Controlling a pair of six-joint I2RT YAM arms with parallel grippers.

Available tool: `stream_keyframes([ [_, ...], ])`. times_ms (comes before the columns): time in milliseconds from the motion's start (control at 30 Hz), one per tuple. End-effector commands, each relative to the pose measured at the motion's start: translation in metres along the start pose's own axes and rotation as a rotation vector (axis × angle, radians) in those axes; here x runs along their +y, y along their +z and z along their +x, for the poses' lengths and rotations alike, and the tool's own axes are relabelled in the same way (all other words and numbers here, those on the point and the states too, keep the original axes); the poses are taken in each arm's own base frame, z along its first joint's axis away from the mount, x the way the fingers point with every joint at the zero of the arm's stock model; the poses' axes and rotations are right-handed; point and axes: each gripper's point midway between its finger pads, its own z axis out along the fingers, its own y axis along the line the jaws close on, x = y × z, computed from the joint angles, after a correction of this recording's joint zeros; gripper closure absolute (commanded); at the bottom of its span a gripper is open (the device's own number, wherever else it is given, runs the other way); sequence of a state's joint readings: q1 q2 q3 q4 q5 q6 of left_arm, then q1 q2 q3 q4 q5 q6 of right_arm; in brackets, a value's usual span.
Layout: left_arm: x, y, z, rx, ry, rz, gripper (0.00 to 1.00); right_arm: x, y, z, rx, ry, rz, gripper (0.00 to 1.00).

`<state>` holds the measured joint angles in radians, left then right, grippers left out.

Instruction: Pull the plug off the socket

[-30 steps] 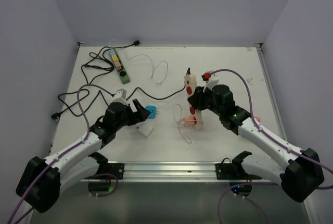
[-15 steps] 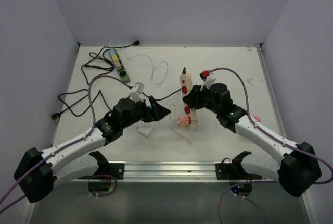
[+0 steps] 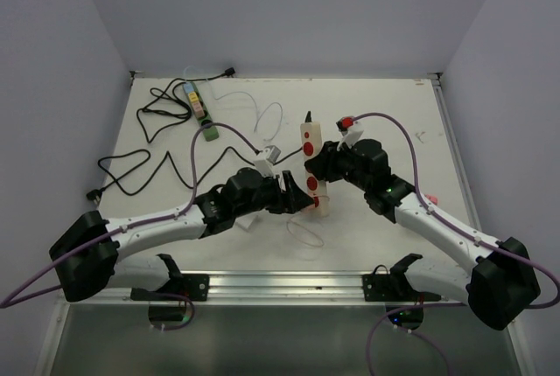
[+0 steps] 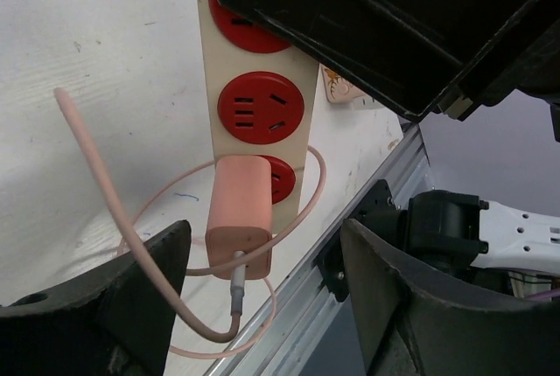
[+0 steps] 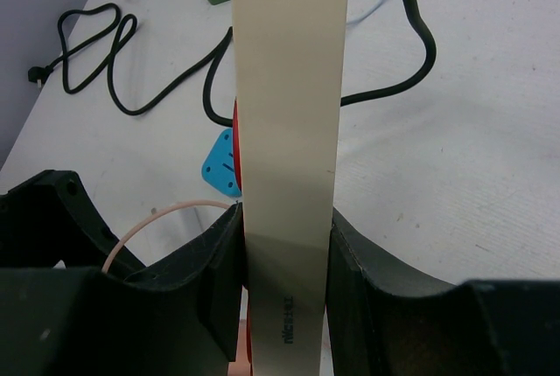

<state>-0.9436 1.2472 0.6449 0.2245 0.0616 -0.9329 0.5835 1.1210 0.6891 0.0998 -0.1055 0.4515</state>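
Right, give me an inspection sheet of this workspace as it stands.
Surface: white table.
Job's things: pink plug seated in the end socket of the cream power strip.
Clutter: green power strip at far left; blue adapter beside the cream strip.
Tools: left tool open, fingers either side of the plug, not touching; right tool shut on the cream strip's sides.
Cables: pink cable loops from the plug; black cables lie on the table.
Surroundings: plain walls; metal rail at the near edge.

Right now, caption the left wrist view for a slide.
Open left gripper flanks the pink plug seated in the cream power strip.
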Motion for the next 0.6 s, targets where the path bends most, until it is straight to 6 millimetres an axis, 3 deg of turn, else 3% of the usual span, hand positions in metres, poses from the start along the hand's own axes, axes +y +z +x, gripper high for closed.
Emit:
stream_keyframes([
  [0, -0.025, 0.007, -0.020, -0.067, 0.007, 0.051, 0.29, 0.032, -0.006, -0.049, -0.159, 0.002, -0.109, 1.00],
  [367, -0.020, 0.016, -0.006, -0.034, 0.007, 0.030, 0.52, 0.033, -0.009, -0.050, -0.166, 0.008, -0.116, 1.00],
  [567, -0.023, 0.011, -0.008, -0.046, 0.014, 0.042, 0.79, 0.026, -0.008, -0.046, -0.162, -0.019, -0.090, 1.00],
])
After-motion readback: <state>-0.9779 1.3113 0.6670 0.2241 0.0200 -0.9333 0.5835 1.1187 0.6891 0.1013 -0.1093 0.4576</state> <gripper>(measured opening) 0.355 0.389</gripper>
